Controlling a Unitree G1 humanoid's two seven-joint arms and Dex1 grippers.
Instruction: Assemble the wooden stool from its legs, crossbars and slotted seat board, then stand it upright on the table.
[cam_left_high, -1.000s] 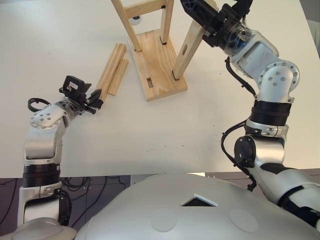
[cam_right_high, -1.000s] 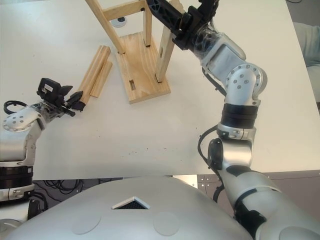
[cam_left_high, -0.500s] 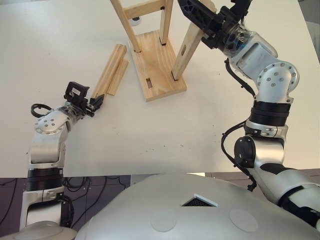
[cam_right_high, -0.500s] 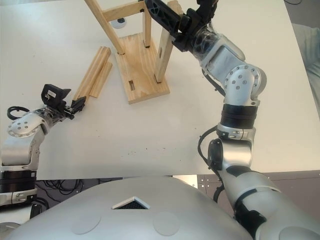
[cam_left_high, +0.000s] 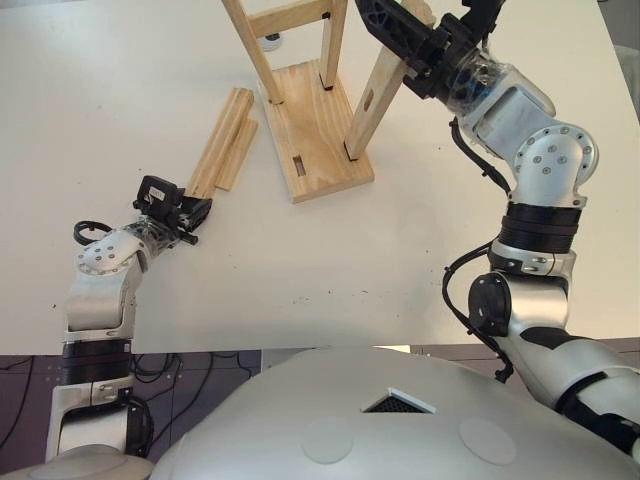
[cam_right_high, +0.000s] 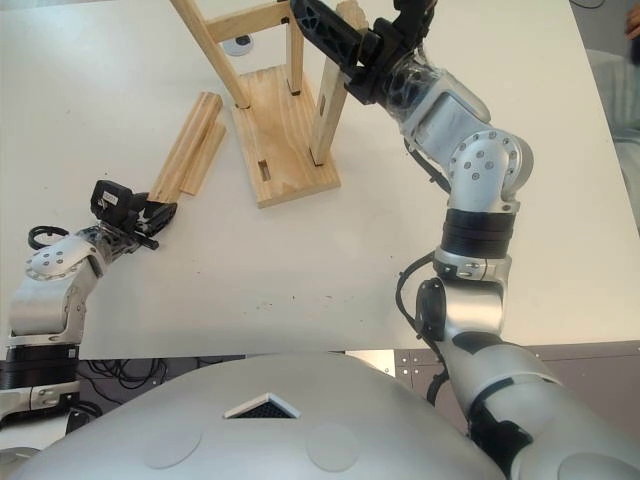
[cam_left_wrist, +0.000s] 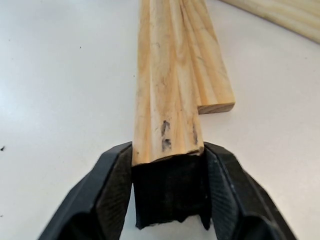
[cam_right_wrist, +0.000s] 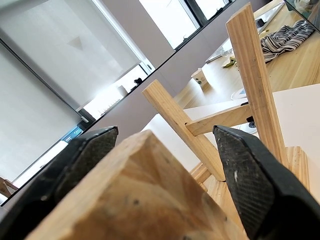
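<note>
The left tool sits low on the white surface. Its two black fingers are closed against either side of the near end of a long pale wooden bar that lies flat. Only the very end of the bar is between them. A shorter, thinner pale wooden slat lies right alongside that bar, touching it on the side nearer the board. Both point away toward the far side of the surface.

The right tool is up high at the far right, clamped on the upper part of a pale wooden leg with a side mortise. That leg leans, with its foot down at the near right corner of the flat pale wooden seat board with slots. I can't tell from here whether it is fully seated.

The seat board lies flat on the surface just right of the bar and slat, with a narrow gap between. At its far end two more pale wooden legs stand up from it, joined by a pale wooden crossbar. The rectangular slot at the board's near left corner is open. Behind the board, between the standing legs, a small round grey-and-white object rests on the surface.
</note>
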